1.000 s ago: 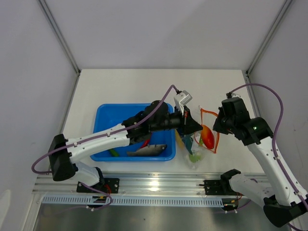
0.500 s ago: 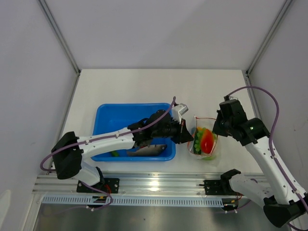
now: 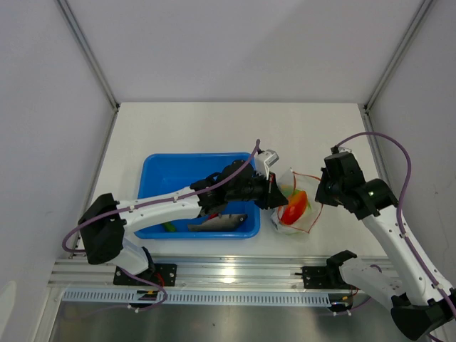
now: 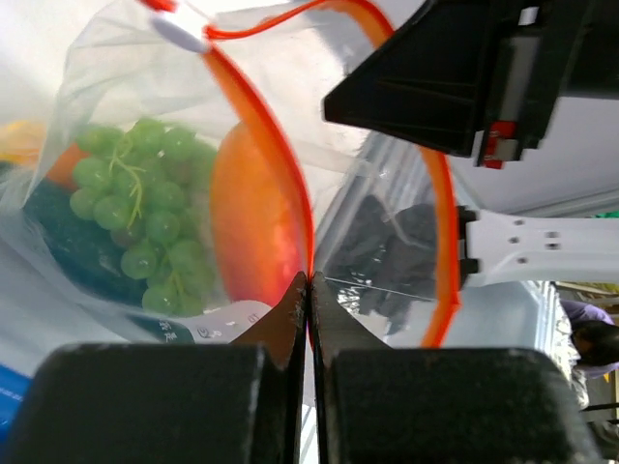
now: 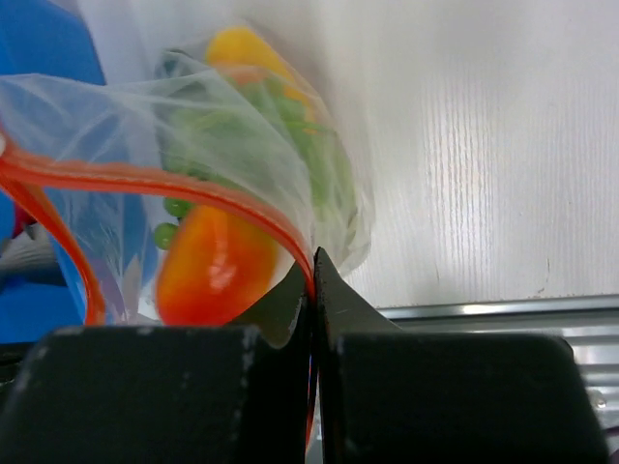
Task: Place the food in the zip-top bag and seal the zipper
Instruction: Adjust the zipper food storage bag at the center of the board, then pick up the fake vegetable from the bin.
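The clear zip-top bag (image 3: 293, 208) hangs between both grippers, right of the blue tray. Its red-orange zipper (image 4: 440, 222) stands open in a loop. Inside are a red-orange tomato (image 4: 253, 222), green grapes (image 4: 145, 213), a dark green piece (image 4: 68, 242) and a yellow-orange mango (image 5: 242, 48). My left gripper (image 3: 273, 194) is shut on the zipper's left edge (image 4: 308, 275). My right gripper (image 3: 320, 191) is shut on the zipper's right edge (image 5: 311, 271). A grey fish (image 3: 217, 223), a red chili (image 3: 216, 211) and a green piece (image 3: 167, 226) lie in the tray.
The blue tray (image 3: 160, 171) sits left of the bag under my left arm. The table's front rail (image 3: 228, 271) runs just below the bag. White walls enclose the back and sides.
Both grippers have lowered the bag and brought it closer to the tray. The bag has turned and its mouth loop has opened wider in the top view.
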